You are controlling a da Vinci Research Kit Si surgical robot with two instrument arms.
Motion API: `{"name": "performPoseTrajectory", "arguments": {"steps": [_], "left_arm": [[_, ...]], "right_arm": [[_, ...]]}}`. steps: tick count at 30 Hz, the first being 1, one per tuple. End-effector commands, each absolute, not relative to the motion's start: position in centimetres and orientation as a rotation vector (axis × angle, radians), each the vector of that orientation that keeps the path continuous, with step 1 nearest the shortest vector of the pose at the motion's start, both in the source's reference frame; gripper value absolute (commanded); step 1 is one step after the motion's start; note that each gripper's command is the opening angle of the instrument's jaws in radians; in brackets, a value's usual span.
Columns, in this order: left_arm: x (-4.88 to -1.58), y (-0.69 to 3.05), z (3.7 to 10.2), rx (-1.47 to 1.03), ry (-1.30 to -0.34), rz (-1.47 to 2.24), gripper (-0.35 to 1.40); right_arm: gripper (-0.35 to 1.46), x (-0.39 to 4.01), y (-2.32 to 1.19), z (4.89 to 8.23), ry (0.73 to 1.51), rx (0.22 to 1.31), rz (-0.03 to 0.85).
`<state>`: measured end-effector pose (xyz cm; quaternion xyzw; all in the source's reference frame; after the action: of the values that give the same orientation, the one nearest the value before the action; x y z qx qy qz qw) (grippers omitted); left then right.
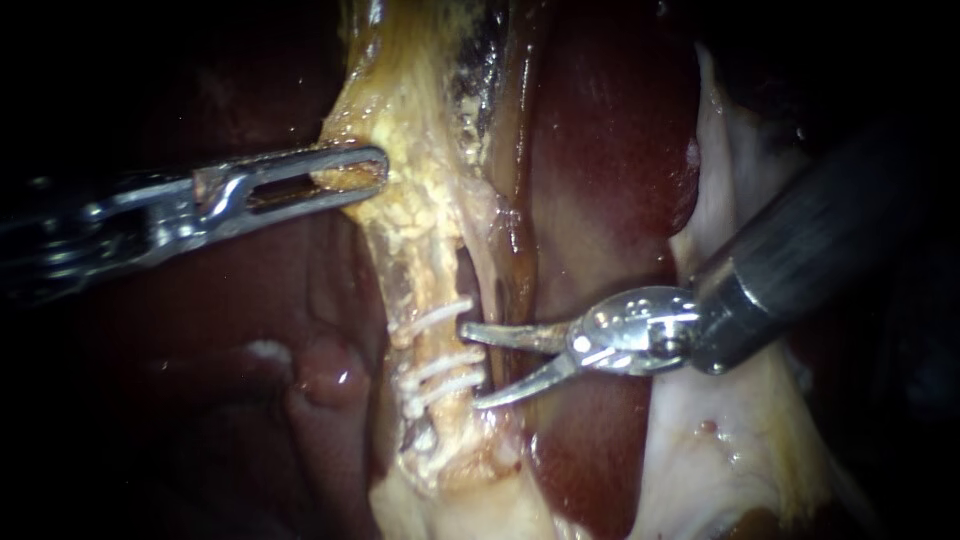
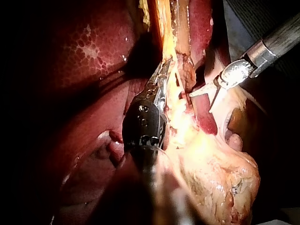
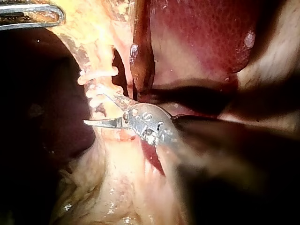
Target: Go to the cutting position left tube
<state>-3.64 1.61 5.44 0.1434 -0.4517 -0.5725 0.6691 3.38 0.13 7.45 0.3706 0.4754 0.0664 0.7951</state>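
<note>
Approach to cutting position nearly complete. Right instrument [image 1: 468, 365] end effector spread wide and empty, tips just beside left tube [image 1: 420, 270], level with gap between upper clip [image 1: 432, 318] and lower pair [image 1: 440, 380]. Left instrument [image 1: 365, 178] end effector clenched on yellow tissue [image 1: 415, 215] above the clips. Next move likely: ease forward until tube sits between jaws, clear of clips.

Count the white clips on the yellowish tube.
3 clips: one highest on the tube, beside the upper jaw of the right instrument; a second and third close together just below. Others may be hidden.
</note>
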Motion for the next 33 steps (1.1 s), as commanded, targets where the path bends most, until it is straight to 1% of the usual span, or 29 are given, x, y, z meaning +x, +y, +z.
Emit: {"name": "performPoseTrajectory", "arguments": {"steps": [1, 10, 19, 27, 30, 33], "left_arm": [[-3.63, 1.6, 5.4, 0.324, -1.021, -1.291, -0.35], [-3.57, 1.53, 5.17, 0.322, -1.035, -1.288, -0.35], [-3.54, 1.51, 5.14, 0.323, -1.035, -1.287, -0.35], [-3.53, 1.51, 5.14, 0.323, -1.035, -1.287, -0.35], [-3.53, 1.51, 5.14, 0.323, -1.035, -1.287, -0.35], [-3.52, 1.51, 5.14, 0.321, -1.035, -1.288, -0.35]], "right_arm": [[1.3, 3.39, 0.14, 7.47, 1.02, 0.789, 0.145], [1.3, 3.45, 0.2, 7.62, 1.011, 0.793, 0.16], [1.3, 3.59, 0.18, 7.76, 1.002, 0.789, 0.164], [1.3, 3.74, 0.16, 7.84, 0.994, 0.817, 0.161], [1.3, 3.78, 0.17, 7.84, 0.999, 0.833, 0.144], [1.3, 3.8, 0.17, 7.83, 1.035, 0.861, 0.135]]}}
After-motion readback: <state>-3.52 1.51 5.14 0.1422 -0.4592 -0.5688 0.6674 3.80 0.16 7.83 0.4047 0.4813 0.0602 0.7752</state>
